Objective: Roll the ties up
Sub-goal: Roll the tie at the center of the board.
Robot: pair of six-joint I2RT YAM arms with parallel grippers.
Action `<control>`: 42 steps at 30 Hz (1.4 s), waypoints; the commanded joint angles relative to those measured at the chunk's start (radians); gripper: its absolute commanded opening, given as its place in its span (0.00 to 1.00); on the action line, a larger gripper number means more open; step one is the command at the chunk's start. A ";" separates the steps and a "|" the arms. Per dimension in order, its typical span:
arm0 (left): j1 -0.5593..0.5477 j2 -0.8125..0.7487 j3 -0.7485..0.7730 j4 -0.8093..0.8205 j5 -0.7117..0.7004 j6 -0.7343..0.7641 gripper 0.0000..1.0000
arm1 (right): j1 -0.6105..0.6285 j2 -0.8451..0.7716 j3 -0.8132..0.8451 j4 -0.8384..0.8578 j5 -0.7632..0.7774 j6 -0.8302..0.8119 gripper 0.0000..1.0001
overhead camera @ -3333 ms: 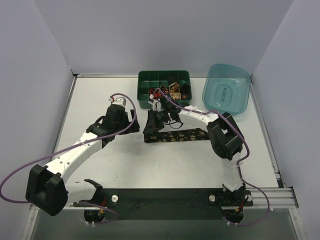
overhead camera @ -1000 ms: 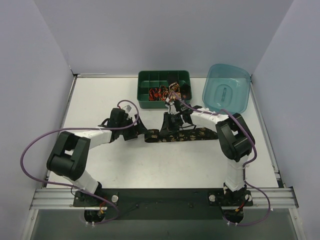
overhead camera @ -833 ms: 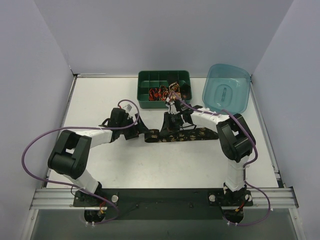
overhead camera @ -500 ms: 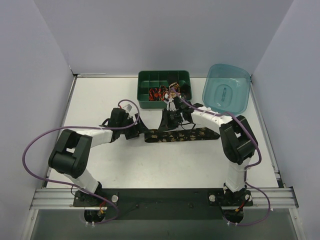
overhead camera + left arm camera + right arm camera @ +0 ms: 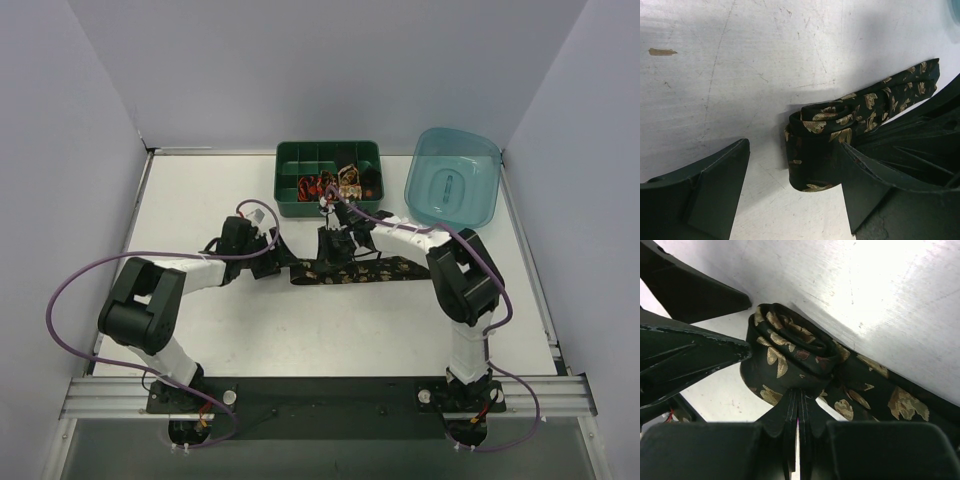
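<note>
A black tie with gold motifs point(image 5: 385, 268) lies as a strip across the table's middle. Its left end is wound into a small coil point(image 5: 815, 132) point(image 5: 785, 347). My left gripper point(image 5: 283, 262) point(image 5: 792, 150) is open around that coil, which sits close to its right finger point(image 5: 870, 185). My right gripper point(image 5: 328, 258) point(image 5: 799, 392) is shut, its tips pinching the coil's outer wrap from the other side. Small rolled ties point(image 5: 345, 182) sit in the dark green tray point(image 5: 300, 152).
A translucent teal tub point(image 5: 455, 185) stands at the back right beside the tray. Both arms reach inward, their grippers nearly touching over the tie's left end. Purple cables loop from each arm.
My right gripper has shifted left and down onto the tie's coiled end. The fingers of my left gripper have hardly moved and are still wide open around the coil.
</note>
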 commanded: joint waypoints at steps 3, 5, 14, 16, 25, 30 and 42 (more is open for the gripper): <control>-0.023 0.024 -0.015 0.030 0.031 0.002 0.80 | 0.008 0.031 0.040 -0.051 0.076 -0.022 0.00; -0.039 0.024 -0.018 0.045 0.036 -0.003 0.80 | 0.005 0.040 0.041 -0.053 0.092 -0.019 0.00; -0.071 0.049 -0.030 0.158 0.034 -0.035 0.78 | 0.002 0.063 0.046 -0.065 0.086 -0.012 0.00; -0.071 0.058 -0.027 0.166 0.018 -0.032 0.76 | -0.002 0.058 0.047 -0.065 0.079 -0.010 0.00; -0.066 0.078 -0.007 0.165 -0.045 0.049 0.76 | -0.045 0.005 0.121 -0.071 -0.006 0.010 0.00; -0.068 0.109 -0.022 0.251 -0.036 0.039 0.73 | -0.056 0.002 0.162 -0.099 0.011 0.001 0.00; -0.066 0.127 -0.016 0.297 -0.048 0.023 0.69 | -0.051 0.083 0.164 -0.100 0.057 -0.010 0.00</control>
